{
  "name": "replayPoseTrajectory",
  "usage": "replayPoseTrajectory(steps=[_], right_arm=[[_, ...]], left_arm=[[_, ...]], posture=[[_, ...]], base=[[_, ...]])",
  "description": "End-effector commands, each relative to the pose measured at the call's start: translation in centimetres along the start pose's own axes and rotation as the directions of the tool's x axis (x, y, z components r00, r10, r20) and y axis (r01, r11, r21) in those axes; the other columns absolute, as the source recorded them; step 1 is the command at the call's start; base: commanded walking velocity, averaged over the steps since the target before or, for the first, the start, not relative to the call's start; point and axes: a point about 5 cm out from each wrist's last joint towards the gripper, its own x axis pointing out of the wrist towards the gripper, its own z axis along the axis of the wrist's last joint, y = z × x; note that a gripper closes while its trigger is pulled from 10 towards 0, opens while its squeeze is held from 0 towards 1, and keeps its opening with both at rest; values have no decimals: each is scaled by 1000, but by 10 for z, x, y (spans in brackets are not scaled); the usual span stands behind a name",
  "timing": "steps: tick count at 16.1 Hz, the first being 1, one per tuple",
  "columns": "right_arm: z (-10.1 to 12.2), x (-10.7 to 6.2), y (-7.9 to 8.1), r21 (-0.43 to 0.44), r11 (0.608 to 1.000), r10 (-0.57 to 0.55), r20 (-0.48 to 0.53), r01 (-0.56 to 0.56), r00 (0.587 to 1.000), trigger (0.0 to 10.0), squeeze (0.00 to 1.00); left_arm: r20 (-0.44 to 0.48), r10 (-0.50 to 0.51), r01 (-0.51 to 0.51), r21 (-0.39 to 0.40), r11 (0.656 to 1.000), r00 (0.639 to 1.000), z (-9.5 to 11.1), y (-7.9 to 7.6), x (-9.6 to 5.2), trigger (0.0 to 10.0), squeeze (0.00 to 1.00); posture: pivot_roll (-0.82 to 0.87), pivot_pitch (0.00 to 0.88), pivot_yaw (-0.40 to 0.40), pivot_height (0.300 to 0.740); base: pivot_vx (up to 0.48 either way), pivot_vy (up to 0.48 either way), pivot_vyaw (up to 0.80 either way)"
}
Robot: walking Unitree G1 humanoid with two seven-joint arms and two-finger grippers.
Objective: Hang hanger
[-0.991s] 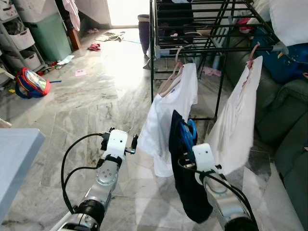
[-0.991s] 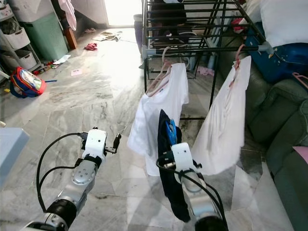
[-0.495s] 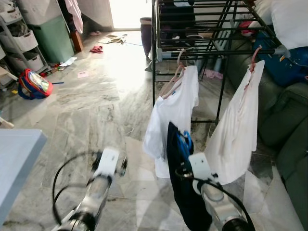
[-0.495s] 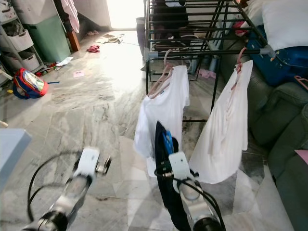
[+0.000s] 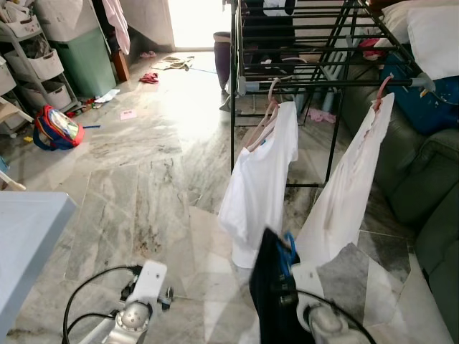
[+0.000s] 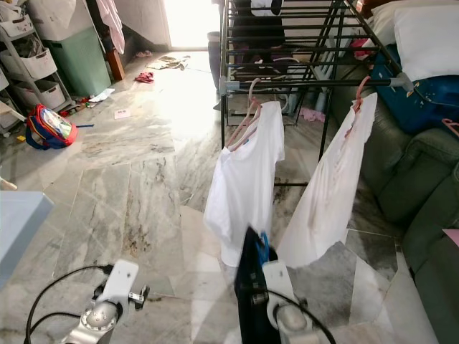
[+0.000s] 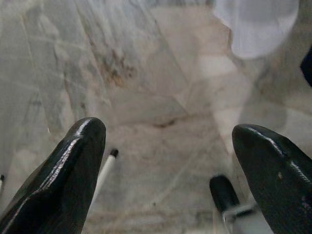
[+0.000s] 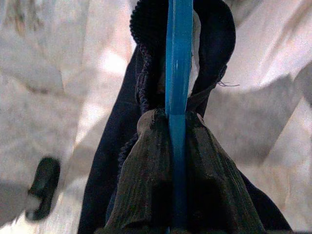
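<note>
Two head cameras look forward and down from standing height across a marble floor [image 5: 143, 186] toward a drying rack [image 5: 301, 64] a little way ahead; both share the rack and its two white shirts. The left wrist camera points steeply down, well above the floor. The right wrist camera sits very near a blue hanger [image 8: 178, 107] wrapped in a dark garment [image 8: 146, 161]

At your 12 o'clock stands the drying rack [image 5: 301, 50], two shirts [image 5: 262, 179] hanging from its near rail. The sofa [image 5: 430, 193] lies at 2 o'clock, the backpack [image 5: 56, 127] on the floor at 10, shelves [image 5: 29, 64] behind it.
</note>
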Motion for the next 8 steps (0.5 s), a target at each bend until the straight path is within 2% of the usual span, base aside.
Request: replayPoseTrajectory(steps=[1,2,5,8], right_arm=[[-9,-2,0,-12,1000,-2,-41,1,999,10000,0],[-19,-4,4,-33,999,13,-78,-15,997,10000,0],[-30,-7,14,-129,990,41,-133,-58,990,10000,0],[-23,-4,20,-133,989,39,-135,-57,990,10000,0]], left_arm=[[-30,-19,19,24,1000,999,-4,-3,-1,10000,0],[-46,-33,35,40,999,998,-7,-5,-1,10000,0],[-74,-55,62,97,993,996,-11,-9,-2,10000,0],[-74,-57,64,101,993,996,-10,-10,-2,10000,0]], posture=[[108,0,7,740],[109,0,4,740],[109,0,-3,740],[108,0,-5,740]], base=[[0,0,0],[0,0,0],[0,0,0],[0,0,0]])
